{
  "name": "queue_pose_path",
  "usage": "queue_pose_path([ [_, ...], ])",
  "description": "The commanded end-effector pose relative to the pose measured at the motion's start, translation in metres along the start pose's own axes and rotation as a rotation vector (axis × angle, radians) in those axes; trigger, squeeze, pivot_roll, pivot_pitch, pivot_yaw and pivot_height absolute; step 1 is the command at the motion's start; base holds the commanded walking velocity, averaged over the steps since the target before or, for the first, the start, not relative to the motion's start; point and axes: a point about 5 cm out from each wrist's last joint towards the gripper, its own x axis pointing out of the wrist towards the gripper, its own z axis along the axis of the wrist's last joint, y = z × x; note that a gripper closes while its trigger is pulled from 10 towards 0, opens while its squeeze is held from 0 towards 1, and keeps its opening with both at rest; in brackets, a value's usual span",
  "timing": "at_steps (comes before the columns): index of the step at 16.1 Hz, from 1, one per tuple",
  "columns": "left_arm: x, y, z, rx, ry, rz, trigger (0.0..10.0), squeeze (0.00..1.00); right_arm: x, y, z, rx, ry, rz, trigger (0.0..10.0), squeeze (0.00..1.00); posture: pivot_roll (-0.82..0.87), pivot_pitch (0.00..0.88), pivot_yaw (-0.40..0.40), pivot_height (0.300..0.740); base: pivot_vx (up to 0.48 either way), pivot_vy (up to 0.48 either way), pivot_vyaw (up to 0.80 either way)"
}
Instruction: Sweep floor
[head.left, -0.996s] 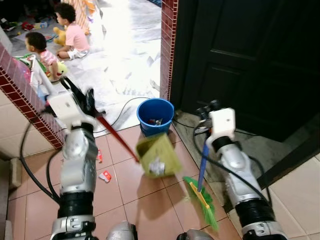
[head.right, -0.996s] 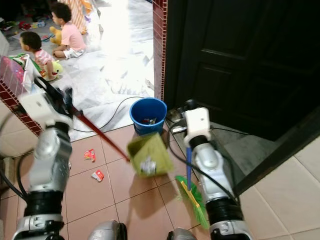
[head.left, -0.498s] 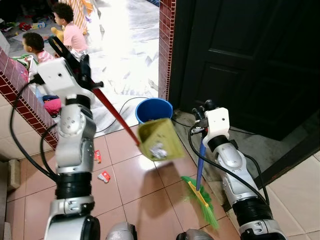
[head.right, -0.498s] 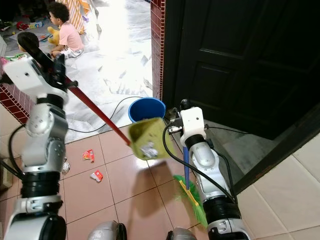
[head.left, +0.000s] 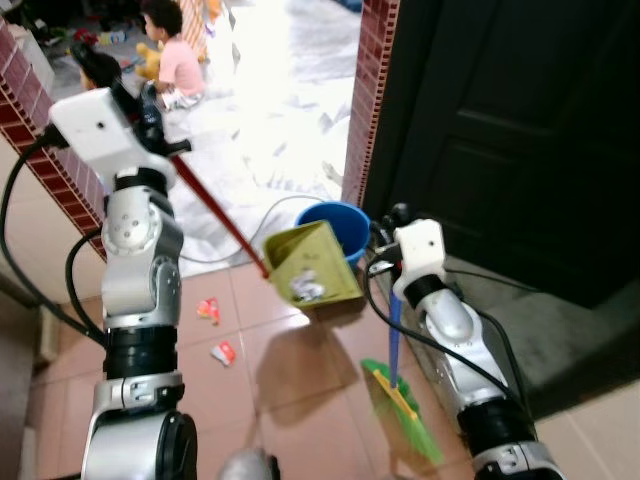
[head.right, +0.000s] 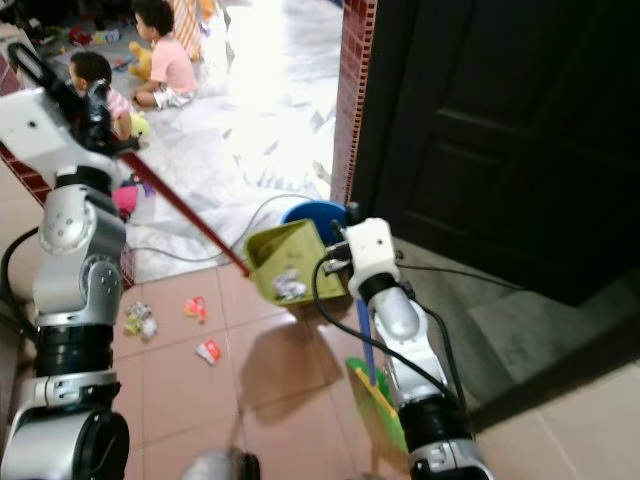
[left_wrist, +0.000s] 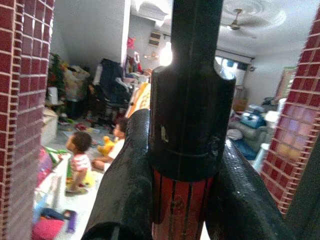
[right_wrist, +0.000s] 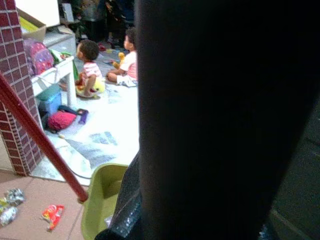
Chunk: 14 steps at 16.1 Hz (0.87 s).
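A green dustpan (head.left: 310, 270) with paper scraps inside hangs tilted in the air, right in front of the blue bucket (head.left: 341, 224). Its long red handle (head.left: 215, 215) runs up to my left gripper (head.left: 150, 118), which is shut on it at shoulder height; the left wrist view has the black fingers (left_wrist: 125, 195) clamped around the handle's black cap. My right gripper (head.left: 388, 228) is shut on the blue stick of a broom (head.left: 393, 335), whose green bristles (head.left: 408, 415) rest on the tiles. In the right wrist view the dustpan (right_wrist: 100, 200) lies beyond the dark broom stick.
Red wrappers (head.left: 208, 309) (head.left: 224, 351) and crumpled foil (head.right: 137, 320) lie on the pink tiles. A black cable (head.left: 262, 215) curls by the bucket. A brick pillar (head.left: 372, 90) and dark door (head.left: 510, 120) stand to the right. Two children (head.left: 178, 62) sit on the white floor behind.
My left arm has lifted the handle higher, and the dustpan has risen and swung towards the blue bucket. The camera has shifted. The right gripper still holds the broom in place.
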Motion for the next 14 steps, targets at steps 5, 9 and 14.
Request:
queue_pose_path([
  [5, 0.0107, -0.0047, 0.0223, -0.013, -0.114, 0.008, 10.0, 0.0, 0.0046, 0.0012, 0.013, -0.02, -0.07, 0.002, 10.0, 0.0, -0.04, 0.0, 0.028, 0.74, 0.391, 0.233, 0.0],
  [9, 0.0102, -0.0089, 0.0186, -0.015, -0.107, 0.004, 10.0, 0.0, 0.0049, 0.0022, 0.0135, -0.025, -0.074, 0.006, 10.0, 0.0, -0.05, 0.0, 0.028, 0.74, 0.477, 0.0, 0.0],
  [14, 0.0105, -0.0126, 0.0166, -0.008, -0.106, 0.008, 10.0, 0.0, 0.0062, 0.0042, 0.0134, -0.024, -0.075, 0.009, 10.0, 0.0, -0.04, 0.0, 0.03, 0.74, 0.48, 0.0, 0.0],
])
